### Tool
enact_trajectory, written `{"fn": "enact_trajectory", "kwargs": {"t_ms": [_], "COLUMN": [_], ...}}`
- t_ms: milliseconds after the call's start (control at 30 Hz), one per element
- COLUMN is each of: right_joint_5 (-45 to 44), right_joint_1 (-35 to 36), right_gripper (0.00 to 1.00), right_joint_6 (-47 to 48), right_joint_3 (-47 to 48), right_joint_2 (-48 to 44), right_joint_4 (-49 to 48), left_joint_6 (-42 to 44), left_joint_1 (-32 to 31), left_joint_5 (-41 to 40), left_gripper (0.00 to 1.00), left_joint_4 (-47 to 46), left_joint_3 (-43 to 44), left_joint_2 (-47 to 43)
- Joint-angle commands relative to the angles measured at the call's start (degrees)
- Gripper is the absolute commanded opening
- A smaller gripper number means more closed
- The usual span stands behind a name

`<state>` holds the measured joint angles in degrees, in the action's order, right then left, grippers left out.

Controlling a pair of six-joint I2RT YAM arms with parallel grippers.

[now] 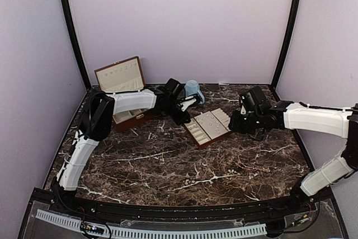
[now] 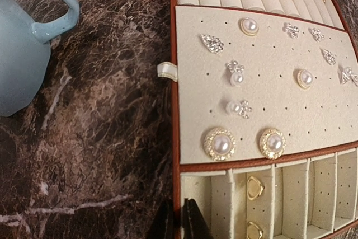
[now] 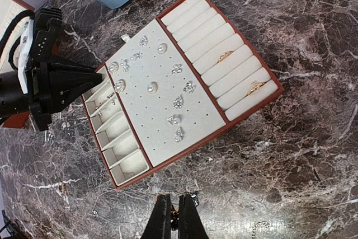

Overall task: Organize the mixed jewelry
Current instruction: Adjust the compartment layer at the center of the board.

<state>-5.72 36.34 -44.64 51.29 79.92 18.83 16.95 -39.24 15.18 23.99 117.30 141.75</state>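
The jewelry [image 2: 221,144] sits mostly in the tray [image 2: 174,121]. Pearl and crystal studs [image 2: 305,78] are pinned into the perforated panel [image 2: 279,113]. Gold rings [image 3: 254,87] are pushed between the padded rolls [image 3: 212,43] at one end, and two more rings lie in a slot [image 2: 254,210] of the divided end. Each type occupies its own zone, so pieces do not tangle and can be checked at a glance. A thin chain [image 3: 263,228] and a small glinting piece [image 3: 193,196] lie loose on the table [image 1: 179,166] near the right arm and appear unsorted.

The left gripper [image 2: 179,222] is at the tray's corner by the divided end. Its fingers are nearly together, with the rim showing in the narrow gap. Whether it pinches the rim, a small piece or nothing cannot be told. The position suits either steadying the tray or feeding a slot.

The right gripper [image 3: 174,219] hangs over bare marble just beside the tray's long side, jaws closed (a faint glint shows at the tips, but a held piece cannot be confirmed).

The mug [image 2: 17,65] stands beyond the tray, apart from it. The box [image 1: 120,76] stands open behind the left arm, well apart. Sorting appears well advanced, with the loose pieces outstanding.
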Motion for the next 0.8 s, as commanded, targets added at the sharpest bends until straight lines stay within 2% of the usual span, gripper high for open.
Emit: {"fn": "enact_trajectory", "kwargs": {"t_ms": [0,100,300,567,767], "right_joint_5": [-0.73,-2.81,-7.61,-8.71,-10.31], "right_joint_1": [-0.04,-0.02,-0.04,0.13,0.89], "right_gripper": [0.00,0.00,0.00,0.00,0.00], "right_joint_6": [0.68,0.83,1.59,1.85,1.66], "right_joint_3": [-0.11,1.09,4.53,6.26,6.98], "right_joint_2": [-0.54,0.35,2.76,5.02,6.38], "right_joint_4": [-0.85,1.53,6.07,6.27,6.39], "left_joint_6": [-1.12,-3.16,-10.10,-27.10,-40.25], "left_joint_1": [-0.11,-0.37,-1.95,-3.63,-6.20], "left_joint_5": [-1.75,-3.64,-10.00,-14.17,-20.73], "left_gripper": [0.06,0.02,0.01,0.00,0.00], "left_joint_4": [-1.09,-4.23,-10.23,-13.18,-13.02], "left_joint_3": [-0.30,-4.84,-16.20,-27.73,-33.81], "left_joint_2": [-1.08,-3.92,-10.77,-17.40,-20.94]}}
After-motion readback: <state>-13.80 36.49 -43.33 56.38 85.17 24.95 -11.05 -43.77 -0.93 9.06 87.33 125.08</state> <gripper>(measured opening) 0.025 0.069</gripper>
